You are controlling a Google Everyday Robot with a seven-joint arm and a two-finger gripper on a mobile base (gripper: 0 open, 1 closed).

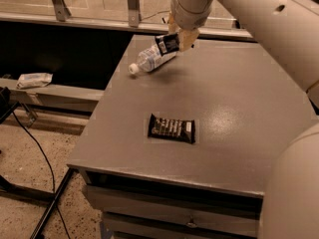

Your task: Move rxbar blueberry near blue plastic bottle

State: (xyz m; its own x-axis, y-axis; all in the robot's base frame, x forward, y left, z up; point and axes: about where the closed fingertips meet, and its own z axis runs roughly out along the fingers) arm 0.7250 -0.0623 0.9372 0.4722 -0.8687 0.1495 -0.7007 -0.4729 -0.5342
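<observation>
Just above one bottle, claw clutching rxbar

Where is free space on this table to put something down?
Free: the table right of the black bar, and between it and the blue plastic bottle. Crowded: far left, where the gripper holds the rxbar blueberry by the bottle.

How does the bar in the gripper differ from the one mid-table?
The rxbar is held tilted in the gripper by the bottle; the brown bar lies flat on the table. The rxbar looks smaller and navy; the brown bar larger with white print. Both are wrapped.
</observation>
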